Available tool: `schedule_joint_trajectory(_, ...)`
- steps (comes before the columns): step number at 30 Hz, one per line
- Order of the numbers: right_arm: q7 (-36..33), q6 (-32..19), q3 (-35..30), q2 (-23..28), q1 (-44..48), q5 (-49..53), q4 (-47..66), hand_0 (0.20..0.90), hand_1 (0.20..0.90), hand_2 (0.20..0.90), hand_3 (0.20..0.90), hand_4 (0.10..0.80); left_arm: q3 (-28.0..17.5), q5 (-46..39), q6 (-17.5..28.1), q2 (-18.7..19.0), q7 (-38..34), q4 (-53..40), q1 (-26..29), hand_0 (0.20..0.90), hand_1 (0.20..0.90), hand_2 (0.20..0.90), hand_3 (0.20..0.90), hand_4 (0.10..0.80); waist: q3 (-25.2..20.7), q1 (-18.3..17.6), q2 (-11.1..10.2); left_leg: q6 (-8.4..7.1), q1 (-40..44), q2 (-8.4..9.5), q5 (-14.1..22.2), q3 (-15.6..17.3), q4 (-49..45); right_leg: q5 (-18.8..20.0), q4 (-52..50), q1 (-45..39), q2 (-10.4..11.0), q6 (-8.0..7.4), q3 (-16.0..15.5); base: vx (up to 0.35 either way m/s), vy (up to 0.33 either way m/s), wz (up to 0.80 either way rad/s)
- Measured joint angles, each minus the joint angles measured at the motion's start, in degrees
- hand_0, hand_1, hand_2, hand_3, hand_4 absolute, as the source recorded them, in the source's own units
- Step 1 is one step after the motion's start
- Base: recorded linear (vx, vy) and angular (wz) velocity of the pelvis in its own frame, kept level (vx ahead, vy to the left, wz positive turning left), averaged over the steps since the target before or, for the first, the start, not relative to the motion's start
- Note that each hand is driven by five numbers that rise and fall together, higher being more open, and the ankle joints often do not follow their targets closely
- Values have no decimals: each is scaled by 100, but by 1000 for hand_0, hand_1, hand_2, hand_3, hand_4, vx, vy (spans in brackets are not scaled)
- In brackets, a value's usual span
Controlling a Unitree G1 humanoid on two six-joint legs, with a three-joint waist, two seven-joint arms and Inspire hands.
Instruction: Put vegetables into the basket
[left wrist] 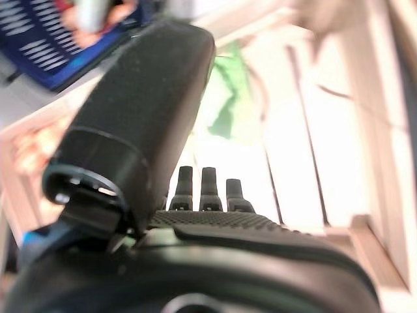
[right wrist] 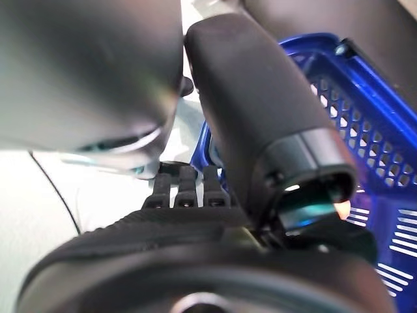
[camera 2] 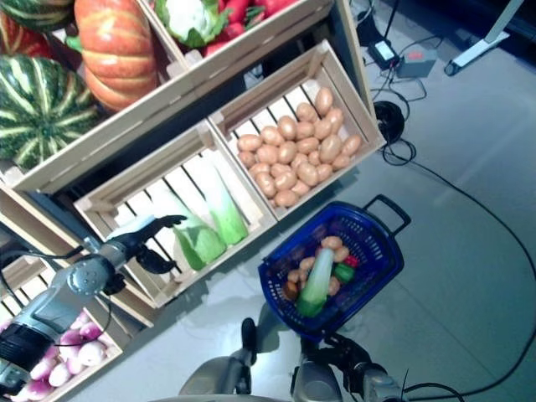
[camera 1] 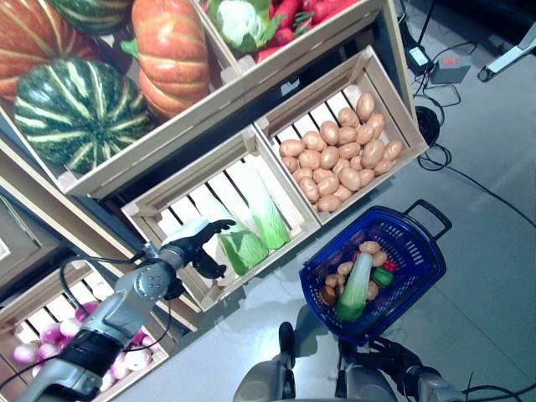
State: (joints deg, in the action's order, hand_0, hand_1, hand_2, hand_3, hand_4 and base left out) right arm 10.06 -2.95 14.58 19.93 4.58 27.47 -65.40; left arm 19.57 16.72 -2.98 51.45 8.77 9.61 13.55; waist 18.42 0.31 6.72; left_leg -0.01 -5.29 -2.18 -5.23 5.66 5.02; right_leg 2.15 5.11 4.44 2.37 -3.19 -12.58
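Note:
The blue basket stands on the floor in front of the wooden stand. In it lie a long pale green cabbage, small potatoes, a green vegetable and a red one. My left hand is open inside the lower crate. Its straight fingers point at a pale green cabbage right beside them. In the left wrist view the fingers are straight and that cabbage lies past them. My right hand is open, low by the basket's near rim, fingers straight.
The wooden stand has slanted crates, with a potato crate next to the cabbage crate and another crate lower left. Black cables and a power box lie on the grey floor at the right.

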Motion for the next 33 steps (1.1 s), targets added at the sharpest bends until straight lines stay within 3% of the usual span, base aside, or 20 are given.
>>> schedule_joint_trajectory(6, -1, -131, 256, 160, 625, 189, 105, 900, 900, 900, 900, 800, 411, 1269, 259, 455, -791, 283, 1016, 900, 900, 900, 900, 800, 633, 86, -115, 0, -537, 5, -99, -78, -195, 100, -129, 457, 10, 43, -69, -166, -34, 8)
schedule_joint_trajectory(8, -1, -195, 256, 174, 900, 301, 176, 900, 900, 900, 900, 800, 631, 1530, 362, 498, -1398, 604, 1468, 900, 900, 900, 900, 800, 946, 67, -184, -4, -778, -2, -96, -75, -407, 89, -347, 690, 9, 79, -84, -192, -61, 1)
schedule_joint_trajectory(13, 0, -311, 453, 149, 1390, 515, 284, 900, 900, 900, 900, 800, 1274, 2463, 727, 525, -3145, 1815, 2511, 900, 900, 900, 900, 800, 1149, 49, -411, -35, -1513, -81, -71, -91, -900, -81, -1108, 1523, 39, 196, -76, -108, -25, 3)
schedule_joint_trajectory(16, -5, -374, 460, 196, 1464, 517, 413, 900, 900, 900, 900, 800, 1497, 2827, 890, 502, -4158, 2253, 2671, 900, 900, 900, 900, 800, 1148, 40, -434, -30, -1884, -67, -64, -83, -1148, -305, -1748, 2056, 138, 226, -60, -78, 32, 3)
schedule_joint_trajectory(19, -25, -366, 463, 218, 1475, 688, 618, 900, 900, 900, 900, 800, 1620, 3036, 894, 496, -4683, 2314, 2744, 900, 900, 900, 900, 800, 1150, 33, -479, -23, -2337, -17, -25, -86, -1490, -536, -2396, 2651, 258, 228, 8, -76, 56, 6)
schedule_joint_trajectory(23, -112, -365, 433, 250, 1637, 744, 908, 900, 900, 900, 900, 800, 1833, 3125, 880, 486, -4848, 2564, 2878, 900, 900, 900, 900, 800, 1153, -114, -586, -3, -2973, 15, -10, -64, -1901, -607, -2917, 3366, 356, 260, 96, -42, 71, -1)
schedule_joint_trajectory(33, -128, -270, 421, 358, 1804, 887, 1122, 900, 900, 900, 900, 800, 2593, 3444, 842, 419, -4560, 2821, 3389, 900, 900, 900, 900, 800, 1151, -423, -610, 56, -3622, 17, 42, 115, -2235, -526, -3127, 4091, 325, 239, 435, -37, 83, -10)
